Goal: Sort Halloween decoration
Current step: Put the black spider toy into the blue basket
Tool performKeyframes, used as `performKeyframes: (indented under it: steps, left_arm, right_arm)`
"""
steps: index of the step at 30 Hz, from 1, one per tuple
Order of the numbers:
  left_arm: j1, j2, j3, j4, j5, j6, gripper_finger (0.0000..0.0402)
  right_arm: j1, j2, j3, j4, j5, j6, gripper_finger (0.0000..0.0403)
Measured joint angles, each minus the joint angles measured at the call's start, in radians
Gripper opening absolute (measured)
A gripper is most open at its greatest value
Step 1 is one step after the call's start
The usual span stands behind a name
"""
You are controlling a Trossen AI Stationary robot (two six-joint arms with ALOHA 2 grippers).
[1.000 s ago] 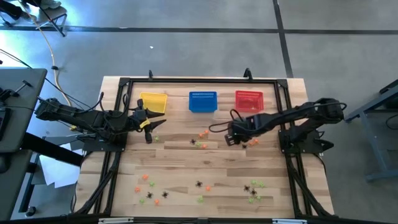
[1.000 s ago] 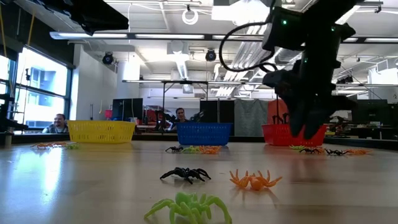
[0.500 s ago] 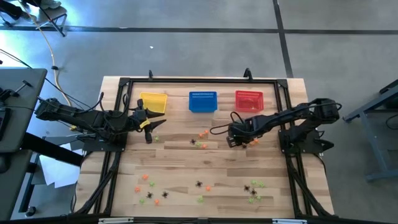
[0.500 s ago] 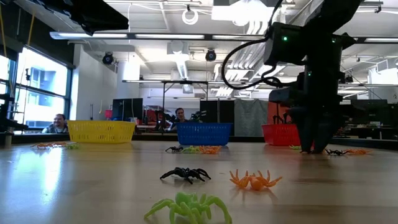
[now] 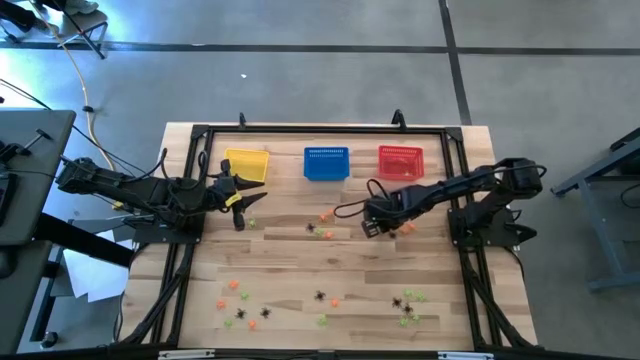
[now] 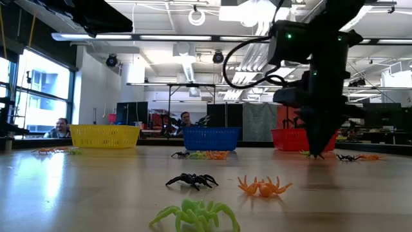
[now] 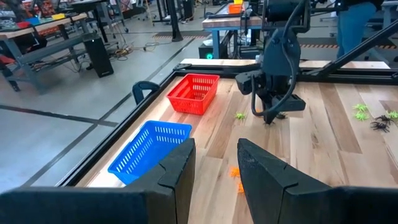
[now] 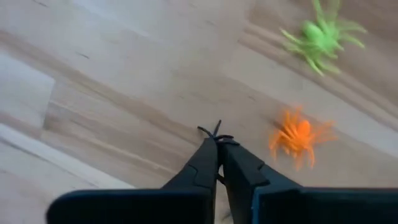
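Observation:
The Halloween decoration is small plastic spiders scattered on the wooden table (image 5: 290,260), in black, orange and green. My right gripper (image 5: 368,227) stands on the table below the red basket (image 5: 400,161), shut on a black spider (image 8: 215,132). An orange spider (image 8: 297,135) and a green spider (image 8: 320,38) lie on the wood just beside it. My left gripper (image 5: 238,210) waits open near the yellow basket (image 5: 247,165), with nothing between its fingers (image 7: 180,168). My right gripper pinches the black spider between its two fingertips (image 8: 208,155). Only a few thin legs (image 8: 215,130) stick out past the tips, and the body is hidden between them. The fingers come from above, pointing down, with their tips at the table top (image 6: 316,153).
A blue basket (image 5: 326,162) stands between the yellow and red ones along the far edge. More spiders lie mid-table (image 5: 322,222), near the front left (image 5: 240,302), front middle (image 5: 325,298) and front right (image 5: 408,303). A black frame (image 5: 190,230) runs round the table.
My right gripper has come down onto the table, shifting slightly toward the left edge, and its fingers have shut on the black spider.

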Motion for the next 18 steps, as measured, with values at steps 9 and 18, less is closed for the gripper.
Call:
performKeyframes:
  steps: [9, 18]
  left_arm:
    - [0.0, 0.0, 0.0, -0.002, 0.0, 0.0, 0.011]
    - [0.0, 0.0, 0.0, -0.003, 0.0, 0.002, 0.011]
  right_arm:
    - [-0.015, -0.001, 0.14, -0.028, -0.044, -0.097, 0.0005]
    - [-0.138, -0.001, 0.394, -0.007, 0.129, -0.332, 0.0001]
